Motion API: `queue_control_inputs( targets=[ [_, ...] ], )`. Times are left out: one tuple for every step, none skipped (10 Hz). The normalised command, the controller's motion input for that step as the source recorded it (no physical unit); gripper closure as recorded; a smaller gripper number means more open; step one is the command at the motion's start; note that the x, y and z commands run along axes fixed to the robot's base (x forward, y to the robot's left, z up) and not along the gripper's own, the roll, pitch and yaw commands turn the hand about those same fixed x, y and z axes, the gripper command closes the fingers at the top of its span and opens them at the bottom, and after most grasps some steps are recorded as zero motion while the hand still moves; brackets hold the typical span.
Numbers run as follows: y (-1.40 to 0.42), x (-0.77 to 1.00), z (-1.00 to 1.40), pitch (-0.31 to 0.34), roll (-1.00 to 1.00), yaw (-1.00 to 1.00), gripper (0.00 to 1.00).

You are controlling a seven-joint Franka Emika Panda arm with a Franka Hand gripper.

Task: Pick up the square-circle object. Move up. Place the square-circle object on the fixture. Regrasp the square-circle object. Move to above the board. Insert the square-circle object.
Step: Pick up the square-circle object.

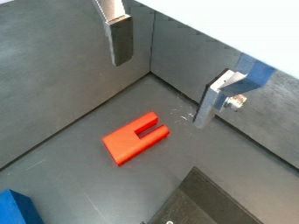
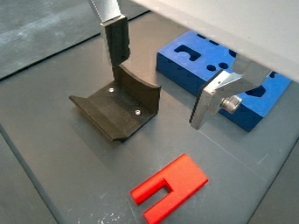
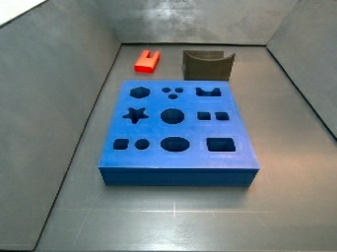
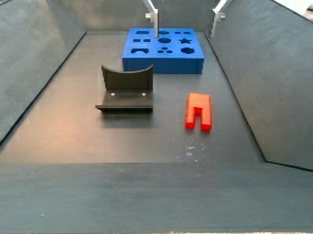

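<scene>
The square-circle object (image 4: 199,111) is a small red block with two prongs. It lies flat on the grey floor beside the fixture (image 4: 126,90) and shows in both wrist views (image 1: 135,137) (image 2: 170,188) and in a side view (image 3: 146,61). The dark fixture (image 2: 117,109) (image 3: 207,65) stands beside it, on the same side of the blue board (image 4: 166,50) (image 3: 178,133) (image 2: 216,74). My gripper (image 1: 167,74) (image 2: 163,74) is open and empty, high above the floor. Only its fingertips (image 4: 152,14) show at the top edge of a side view, above the board.
Grey walls enclose the floor on all sides (image 3: 79,89). A floor corner (image 1: 149,77) lies beyond the red object. A blue board corner (image 1: 14,210) and the fixture's dark edge (image 1: 216,206) show in a wrist view.
</scene>
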Motion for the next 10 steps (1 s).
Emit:
queue_control_inputs(
  targets=[
    [0.0, -0.01, -0.15, -0.031, 0.0, 0.0, 0.0],
    [0.0, -0.12, -0.4, -0.111, 0.0, 0.0, 0.0],
    [0.0, -0.17, -0.48, -0.186, 0.0, 0.0, 0.0],
    [0.0, -0.25, -0.45, -0.226, -0.01, -0.02, 0.0],
    [0.0, -0.28, -0.4, -0.243, -0.02, -0.11, 0.0],
    [0.0, -0.23, -0.34, -0.239, -0.03, -0.14, 0.0],
    [0.0, -0.16, -0.27, -0.219, -0.04, -0.12, 0.0],
    [0.0, -0.04, -0.26, -0.204, -0.03, -0.15, 0.0],
    [0.0, 0.0, -0.25, -0.199, -0.04, -0.14, 0.0],
    [0.0, 0.0, -0.24, -0.177, -0.03, -0.09, 0.0]
  ],
)
